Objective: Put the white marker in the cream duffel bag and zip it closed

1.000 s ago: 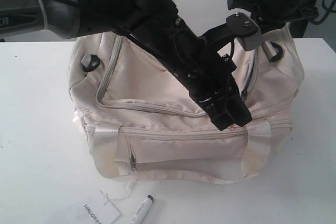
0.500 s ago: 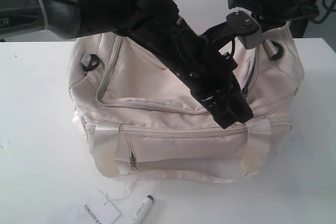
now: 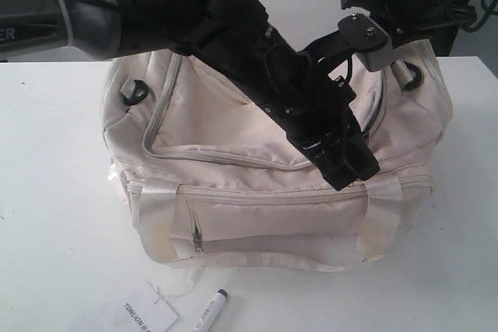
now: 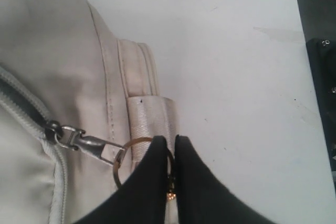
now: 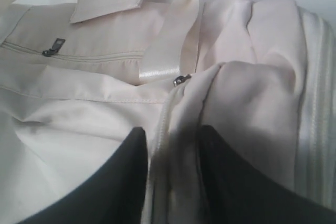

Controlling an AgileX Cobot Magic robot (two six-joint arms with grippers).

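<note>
The cream duffel bag (image 3: 233, 126) sat on the white worktop (image 3: 54, 215). The white marker (image 3: 210, 310) was not in the bag. It lay on the worktop in front of the bag, apart from it, with its dark cap pointing toward the bag. A paper tag (image 3: 148, 316) lay just beside the marker. Both were partly cut off at the edge of the outside view.

The left arm reached across the top of the bag to its front. The left pincer (image 4: 172, 139) was almost closed, and it pinched the gold ring (image 4: 126, 146). The ring hung from the metal zip pull (image 4: 86, 141), next to a shiny strap (image 4: 149, 116).

The right pincer (image 5: 172, 128) was over the bag too. Its two black fingers (image 5: 121, 182) stood apart, with a soft fold of the bag and a zip edge between them. It did not have hold of the marker
</note>
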